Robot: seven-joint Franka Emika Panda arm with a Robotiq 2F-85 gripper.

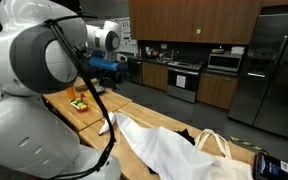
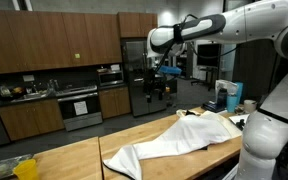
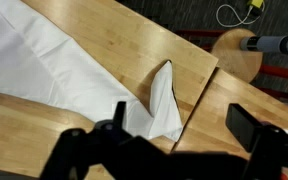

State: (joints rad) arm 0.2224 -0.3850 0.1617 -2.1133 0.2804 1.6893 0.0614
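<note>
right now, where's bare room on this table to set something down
Bare wood shows on the table between the white cloth and the yellow items near its end. The wrist view shows free wood on both sides of the cloth's folded corner. Crowded: the cloth's other end, where the cream bag sits beside it.

Wrist view: the gripper (image 3: 176,115) stands clear above the counter (image 3: 134,35), jaws wide apart with nothing between them. Bare wood is open from 12 to 1 o'clock and at 8 o'clock. A white cloth (image 3: 44,70) covers the run from 10 o'clock down to 6 o'clock, with a raised fold at centre. A round wooden top (image 3: 239,55) stands off the counter at 2 o'clock. In an exterior view, a tote bag (image 1: 219,148) and a dark device (image 1: 274,165) occupy the counter at 4 o'clock, and yellow items (image 1: 79,103) sit at 9 o'clock
</note>
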